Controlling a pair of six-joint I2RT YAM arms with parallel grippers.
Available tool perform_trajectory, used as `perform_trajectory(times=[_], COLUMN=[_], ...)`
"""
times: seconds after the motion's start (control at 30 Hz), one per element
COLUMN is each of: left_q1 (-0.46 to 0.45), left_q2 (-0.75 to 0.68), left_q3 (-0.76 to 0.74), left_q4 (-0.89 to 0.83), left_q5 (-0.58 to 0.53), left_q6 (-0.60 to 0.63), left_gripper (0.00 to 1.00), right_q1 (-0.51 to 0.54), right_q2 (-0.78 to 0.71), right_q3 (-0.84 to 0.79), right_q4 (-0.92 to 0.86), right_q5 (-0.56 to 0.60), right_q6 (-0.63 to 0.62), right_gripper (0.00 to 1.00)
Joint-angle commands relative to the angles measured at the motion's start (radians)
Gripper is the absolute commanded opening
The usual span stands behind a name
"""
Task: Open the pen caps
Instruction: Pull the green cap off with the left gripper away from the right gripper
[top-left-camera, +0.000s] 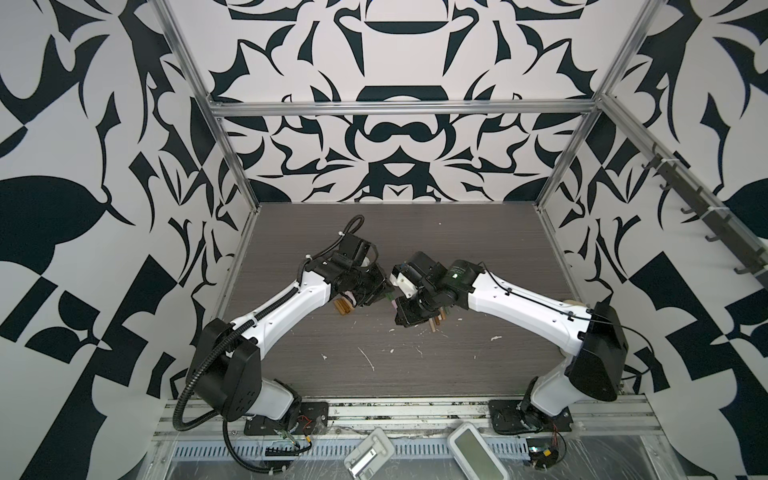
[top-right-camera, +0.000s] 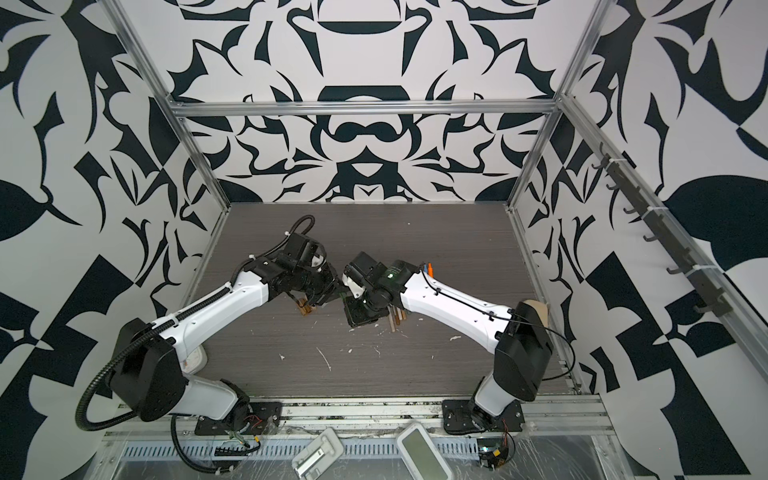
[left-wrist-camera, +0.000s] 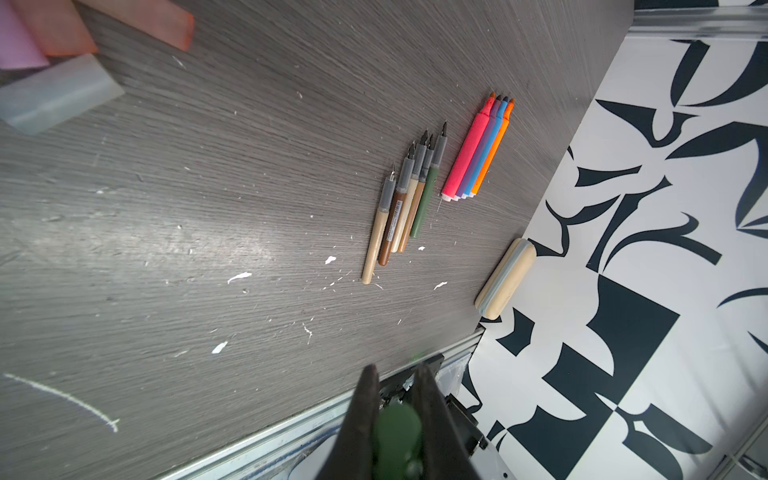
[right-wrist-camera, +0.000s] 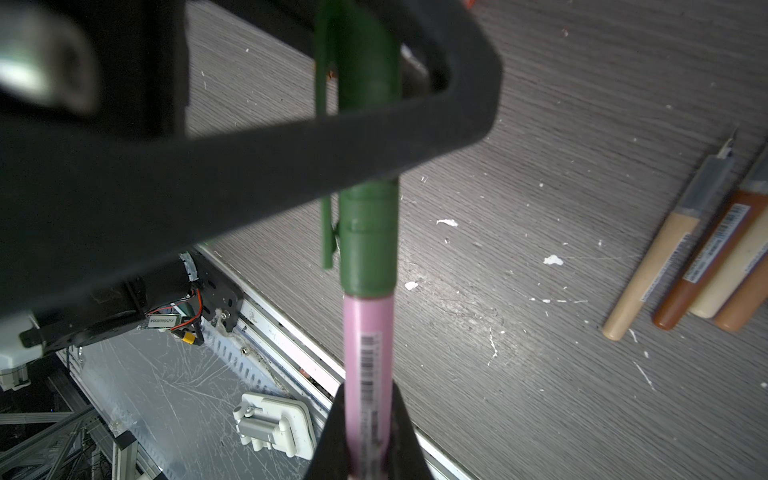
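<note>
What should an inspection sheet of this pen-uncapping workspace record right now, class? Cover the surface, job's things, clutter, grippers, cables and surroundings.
Surface: grey wood-grain table, flecked with white scraps.
Job's things: pink pen with green cap on, held between both grippers; five uncapped muted pens beside four uncapped bright markers; loose caps under the left arm.
Clutter: beige oblong case at the table edge.
Grippers: left gripper shut on the green cap; right gripper shut on the pink pen.
Cables: black corrugated hose along the left arm; thin black cable on the right arm.
Surroundings: black-and-white patterned walls, aluminium frame, hook rail.
</note>
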Motion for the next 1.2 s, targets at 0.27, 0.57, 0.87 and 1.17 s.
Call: perform_trajectory(times=[0.27, 0.57, 0.87, 1.17], left_q1=[0.285, 0.292, 0.330, 0.415], left_q2=[0.168, 0.196, 0.116, 0.037], left_q3=[0.121, 0.101, -0.083, -0.251], left_q4=[-0.164, -0.171, -0.197, -0.173], left_q5=[0.045, 0.050, -0.036, -0.057], left_q6=[0.271, 0.300, 0.350, 0.391], left_gripper=[0.00, 0.00, 0.00, 0.00], right_q1=[0.109, 0.120, 0.115, 0.109], right_q2=[-0.197, -0.311, -0.301, -0.264], right_q3=[-0.185, -0.281, -0.287, -0.263], right_q4=[0.007, 0.027, 0.031, 0.037], right_q5=[0.046, 0.082, 0.101, 0.073], right_q6=[0.075, 0.139, 0.135, 0.116], right_gripper=[0.00, 0.00, 0.00, 0.00])
